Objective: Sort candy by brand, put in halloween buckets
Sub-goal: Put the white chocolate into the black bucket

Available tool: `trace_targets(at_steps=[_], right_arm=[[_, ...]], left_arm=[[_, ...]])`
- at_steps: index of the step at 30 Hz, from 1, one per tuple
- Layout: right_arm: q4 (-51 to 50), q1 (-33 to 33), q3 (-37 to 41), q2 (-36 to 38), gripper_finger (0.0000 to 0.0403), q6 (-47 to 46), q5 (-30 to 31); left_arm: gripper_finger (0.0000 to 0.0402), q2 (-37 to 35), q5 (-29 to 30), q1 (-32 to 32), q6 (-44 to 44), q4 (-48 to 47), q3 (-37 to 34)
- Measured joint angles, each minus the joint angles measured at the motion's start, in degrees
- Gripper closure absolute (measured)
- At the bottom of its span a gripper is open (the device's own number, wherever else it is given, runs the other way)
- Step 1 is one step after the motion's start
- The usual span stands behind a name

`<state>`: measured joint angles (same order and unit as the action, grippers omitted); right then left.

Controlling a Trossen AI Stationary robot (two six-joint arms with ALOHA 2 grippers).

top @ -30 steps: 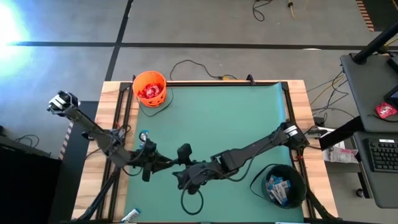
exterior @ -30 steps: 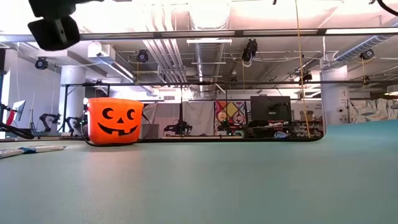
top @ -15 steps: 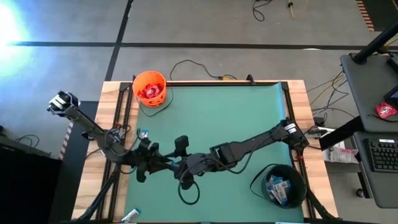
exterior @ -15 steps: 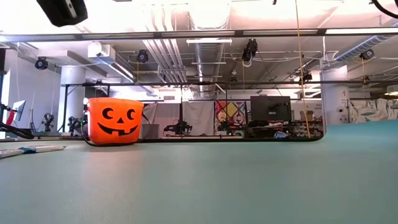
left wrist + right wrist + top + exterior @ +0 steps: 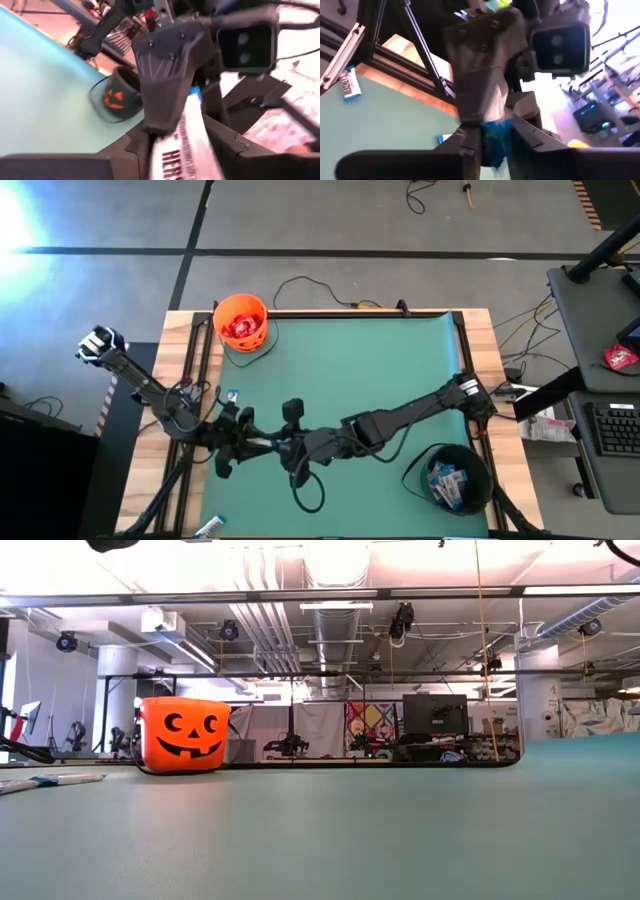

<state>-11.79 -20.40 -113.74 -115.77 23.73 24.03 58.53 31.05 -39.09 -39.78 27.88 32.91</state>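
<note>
between both grippers, the candy bar (image 5: 187, 145) lies end-to-end.

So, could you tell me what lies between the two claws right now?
A slim blue-and-white candy bar, gripped by both the left claw and right claw; both wrist views show it.

The green mat (image 5: 350, 370) looks soft and matt on a wooden table (image 5: 180, 340), the orange bucket (image 5: 241, 323) is smooth shiny plastic, and the candy (image 5: 187, 145) wrapper is glossy.
</note>
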Motion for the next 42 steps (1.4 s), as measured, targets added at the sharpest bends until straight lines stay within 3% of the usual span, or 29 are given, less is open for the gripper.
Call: trace_targets(at_steps=[4,10,14,18,21,23,27,31,42], right_arm=[[-4.45,0.09,-2.55,0.32,0.0371,-3.75,-0.39],[-22.53,-0.34,-7.46,3.57,0.038,-15.27,-0.99],[-35.68,-0.94,-8.67,8.48,0.0381,-25.88,-0.21],[-55.77,-2.43,-8.13,13.52,0.0381,-44.35,-1.54],[-73.76,-4.56,-7.83,15.87,0.0381,-60.61,-5.06],[-79.09,-6.59,-6.94,17.02,0.038,-69.09,-6.77],[-70.46,-11.76,-1.77,21.37,0.0374,-72.31,-7.56],[-71.43,-15.48,0.91,24.34,0.0376,-80.17,-2.74],[-78.12,-23.81,10.22,31.29,0.0376,-92.04,-3.98]], left_arm=[[0.0253,-3.66,1.3,0.13,0.24,-13.7,4.01],[0.0201,-6.09,2.49,-1.28,-6.65,-52.37,18.64],[0.0176,-4.09,2.25,-3.45,-20.29,-77.89,26.22],[0.0169,-2.88,-0.87,-5.46,-38.8,-95.36,25.19],[0.0169,-2.81,-3.68,-5.62,-48.92,-98.11,19.48],[0.0169,-2.63,-3.73,-5.33,-56.94,-96.46,14.81],[0.0168,-0.13,-3.71,-4.61,-67.16,-90.01,6.02],[0.0168,4.85,-3.78,-4.62,-77.64,-82.78,0.39],[0.0168,20.27,-10.91,-4.6,-87.84,-80.77,2.28]])
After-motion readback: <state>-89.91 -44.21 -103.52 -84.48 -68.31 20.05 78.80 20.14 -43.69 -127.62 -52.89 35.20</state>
